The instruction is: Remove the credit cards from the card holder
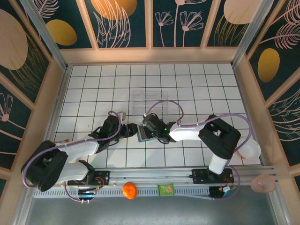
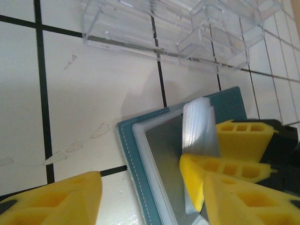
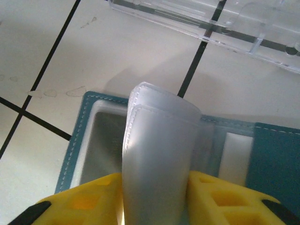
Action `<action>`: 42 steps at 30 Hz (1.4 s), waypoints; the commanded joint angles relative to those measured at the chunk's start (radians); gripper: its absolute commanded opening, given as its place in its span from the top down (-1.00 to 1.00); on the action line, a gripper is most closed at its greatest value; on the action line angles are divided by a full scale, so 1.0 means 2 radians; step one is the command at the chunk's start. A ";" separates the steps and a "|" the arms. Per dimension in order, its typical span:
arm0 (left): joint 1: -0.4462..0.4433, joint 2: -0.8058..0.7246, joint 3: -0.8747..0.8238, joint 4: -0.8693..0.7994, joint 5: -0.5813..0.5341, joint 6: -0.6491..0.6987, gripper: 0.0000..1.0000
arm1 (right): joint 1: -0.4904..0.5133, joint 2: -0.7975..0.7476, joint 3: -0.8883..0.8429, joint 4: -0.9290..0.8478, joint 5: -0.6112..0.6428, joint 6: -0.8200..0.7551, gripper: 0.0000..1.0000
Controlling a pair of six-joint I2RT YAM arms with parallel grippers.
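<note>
White tiles point(image 1: 93, 89) bear the card holder point(image 3: 276, 159), right hand point(image 3: 157, 185) pinching its clear sleeve point(image 3: 159, 136), left hand point(image 2: 150, 187) open astride.

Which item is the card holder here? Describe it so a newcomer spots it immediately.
On the white tiled table, look at the middle, just on the near side of the clear tray. The card holder lies open there: flat, teal, stitched edges, with a translucent sleeve pinched up by the right gripper.
</note>
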 commanded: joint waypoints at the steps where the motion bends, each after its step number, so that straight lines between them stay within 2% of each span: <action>1: -0.003 0.017 0.017 0.017 0.027 0.004 0.03 | -0.003 -0.010 -0.020 -0.018 -0.015 0.008 0.42; 6: -0.018 0.042 0.036 0.018 0.039 0.013 0.44 | -0.007 -0.019 -0.028 -0.013 -0.020 0.017 0.54; 9: -0.032 0.052 0.048 0.025 0.049 0.016 0.54 | -0.007 -0.023 -0.032 -0.013 -0.020 0.024 0.54; 18: -0.047 0.104 0.063 0.002 0.087 0.023 1.00 | -0.007 -0.031 -0.034 -0.017 -0.012 0.037 0.52; 22: -0.047 0.125 0.068 -0.033 0.072 0.037 1.00 | -0.007 -0.033 -0.034 -0.022 -0.003 0.042 0.44; 29: -0.048 0.141 0.073 -0.043 0.065 0.053 1.00 | -0.016 -0.060 -0.047 -0.050 0.048 0.064 0.12; 42: -0.048 0.124 0.077 -0.038 0.029 0.069 1.00 | -0.067 -0.157 -0.104 -0.106 0.096 0.084 -0.12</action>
